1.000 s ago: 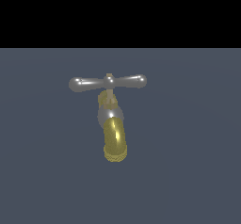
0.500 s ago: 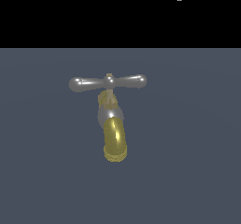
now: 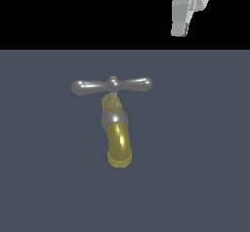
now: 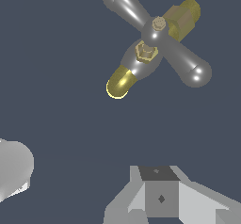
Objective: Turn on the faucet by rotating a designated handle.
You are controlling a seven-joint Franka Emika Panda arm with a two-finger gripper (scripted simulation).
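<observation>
A faucet (image 3: 116, 133) is shown; its rigid, slick handle (image 3: 112, 86) is best pushed near a rounded end. The gripper (image 3: 181, 27) is seen well apart, jaws' spacing unclear.

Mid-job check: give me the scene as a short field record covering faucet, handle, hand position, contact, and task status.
faucet: gold-brass spout curving down toward the camera, silver-grey collar above it
handle: silver crossbar, lying level across the exterior view, both rounded ends free
hand: grey hand at the top of the exterior view, toward its right, above the handle's level
contact: none; hand clear of handle and faucet
hand opening: cannot tell from these views
surface: plain dark grey-blue
task status: handle not yet grasped
</observation>
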